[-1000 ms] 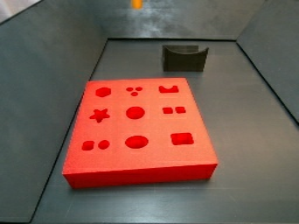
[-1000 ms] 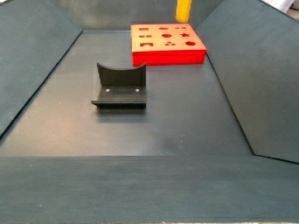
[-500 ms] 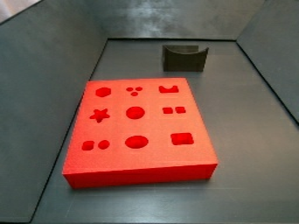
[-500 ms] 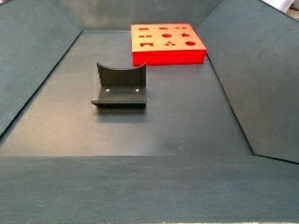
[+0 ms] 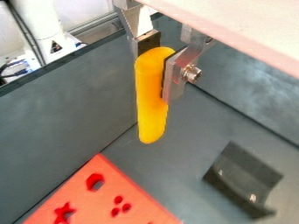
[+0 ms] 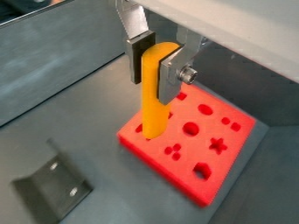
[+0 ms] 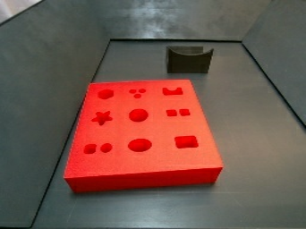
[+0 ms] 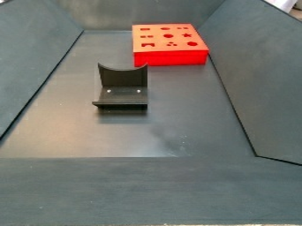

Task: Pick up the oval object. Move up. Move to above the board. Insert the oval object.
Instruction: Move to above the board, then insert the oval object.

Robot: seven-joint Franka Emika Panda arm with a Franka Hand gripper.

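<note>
Both wrist views show the tool point(image 5: 156, 54), its two flat silver fingers point(image 6: 169, 75) closed onto the upper end of the oval object point(image 5: 152, 94), a smooth orange-yellow peg with a rounded tip. The peg hangs straight down from the grip, held high in the air and touching nothing below it. In a wrist view the peg's lower end appears over the near edge of the board point(image 6: 194, 146), a bright-red flat block whose top face carries sunken shapes, among them circles, a star and ovals; the peg is well clear of that surface. In the wrist view that looks the opposite way, only a corner of the board point(image 5: 93, 196) shows beneath the peg, and the fixture point(image 5: 246, 176), a dark L-shaped bracket, stands on the dark grey counter point(image 5: 211, 114) to one side. Neither side view shows the tool or the peg. In a side view the board point(image 7: 140, 132) lies flat on the left side of the counter with the fixture point(image 7: 189, 58) well apart behind it, near the far wall. In the side view from the opposite end, the fixture point(image 8: 120, 86) stands nearer and the board point(image 8: 169, 43) lies beyond it.
</note>
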